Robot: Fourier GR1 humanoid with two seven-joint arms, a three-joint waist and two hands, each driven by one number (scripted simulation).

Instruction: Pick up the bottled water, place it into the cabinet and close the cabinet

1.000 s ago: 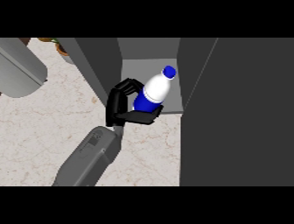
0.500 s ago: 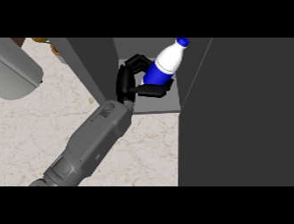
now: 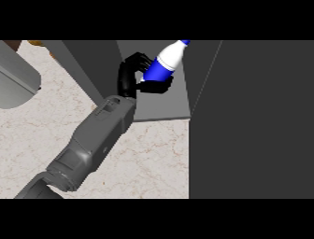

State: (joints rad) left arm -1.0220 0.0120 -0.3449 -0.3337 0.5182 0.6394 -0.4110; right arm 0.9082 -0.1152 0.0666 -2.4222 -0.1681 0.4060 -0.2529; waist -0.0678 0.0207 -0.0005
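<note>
Head view: the left hand has its fingers curled round the bottled water, holding it by the blue label, cap tilted away toward the back of the cabinet. Compared w/ half a second ago the bottle has gone deeper: before it was near the front edge of the cabinet shelf, now it is well inside, above the shelf floor, and the forearm has followed it in over that front edge. I cannot tell if the bottle base touches the shelf already (the hand hides it). So the placing step is approx. finished, I judge; next comes lowering, releasing, pulling back, then closing the cabinet door, which stands open just right of the shelf. The right hand is not visible.
</note>
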